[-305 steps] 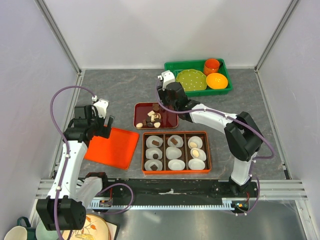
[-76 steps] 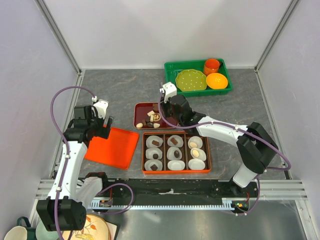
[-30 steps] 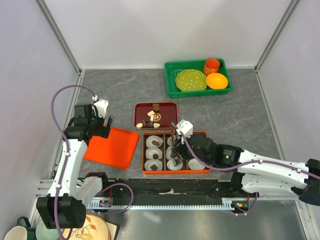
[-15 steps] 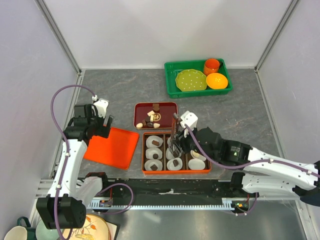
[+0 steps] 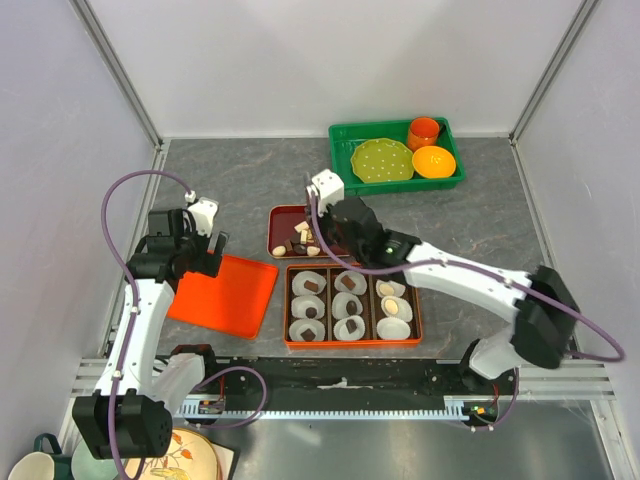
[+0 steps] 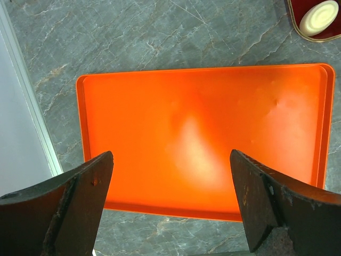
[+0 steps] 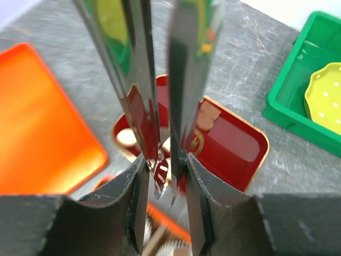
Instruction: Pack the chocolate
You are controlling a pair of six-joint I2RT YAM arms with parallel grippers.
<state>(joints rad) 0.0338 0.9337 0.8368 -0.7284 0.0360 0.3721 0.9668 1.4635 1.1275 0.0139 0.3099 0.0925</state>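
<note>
Loose chocolate, brown cubes and cream ovals, lies in the dark red tray. More pieces sit in white paper cups in the orange box. My right gripper is shut on metal tongs and hovers above the red tray. The tong tips are slightly apart with nothing seen between them. A cream oval and a brown piece lie below. My left gripper is open and empty above the flat orange lid. A cream oval shows at the left wrist view's top right.
A green bin at the back right holds a yellow-green plate, an orange cup and an orange bowl. The orange lid lies left of the box. Grey walls close in the table's sides and back.
My right arm has swung from above the box's middle column back over the red tray, tongs still in its grip. The left arm has not moved.
</note>
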